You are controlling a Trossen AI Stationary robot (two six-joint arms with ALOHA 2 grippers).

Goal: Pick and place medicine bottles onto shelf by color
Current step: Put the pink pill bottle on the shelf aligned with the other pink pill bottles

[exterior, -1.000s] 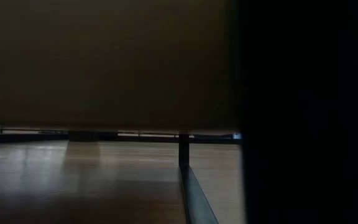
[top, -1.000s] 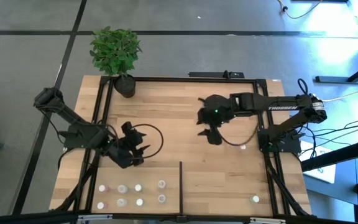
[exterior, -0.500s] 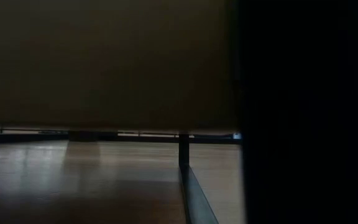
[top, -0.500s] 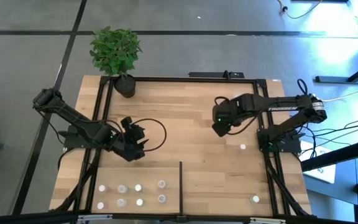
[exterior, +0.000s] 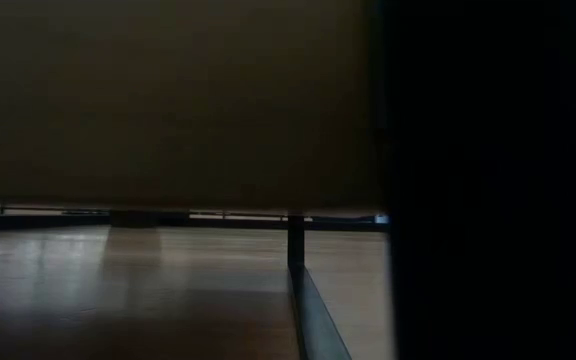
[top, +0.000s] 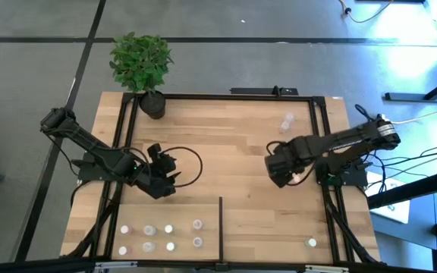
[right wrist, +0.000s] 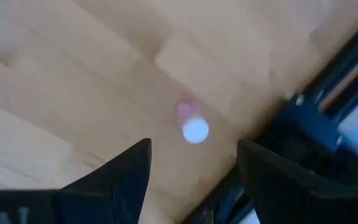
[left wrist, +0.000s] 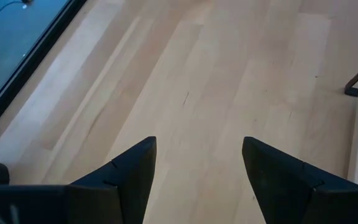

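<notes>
Right gripper [top: 282,171] has swung from centre of the shelf [top: 226,144] out toward 3 o'clock over the last second; left gripper [top: 163,176] barely shifted.

Right fingers [right wrist: 120,174]: spread wide, nothing between them. Straight ahead of them in the right wrist view sits one small bottle [right wrist: 193,127], white top with a pinkish side, blurred, close to the black rail [right wrist: 328,74]. In the high view that bottle is just beside the gripper.

Left fingers [left wrist: 135,171]: also apart, empty, only bare light wood ahead of them. Left gripper hangs over the 9 o'clock part of the shelf, a cable loop [top: 190,163] next to it.

Writing: none readable on arms or bottles.

Bottles elsewhere:
- cluster of eight [top: 160,236] in the 7 o'clock compartment, left of the short black divider bar [top: 220,224], in two loose rows
- one lone bottle [top: 311,243] in the 5 o'clock corner, right of the divider
- one clear bottle [top: 287,121] at about 2 o'clock, looks to be lying down, well apart from the rest

Surface: narrow-planked wooden top [top: 108,144] showing at the left edge beyond the rails. Black plant pot [top: 153,104] with a green leafy plant [top: 140,61] at 11 o'clock.

Room: grey floor with dark seams, cables at the right. Low view is mostly blocked by something dark; only a strip of wood and the divider [exterior: 295,240] shows.
</notes>
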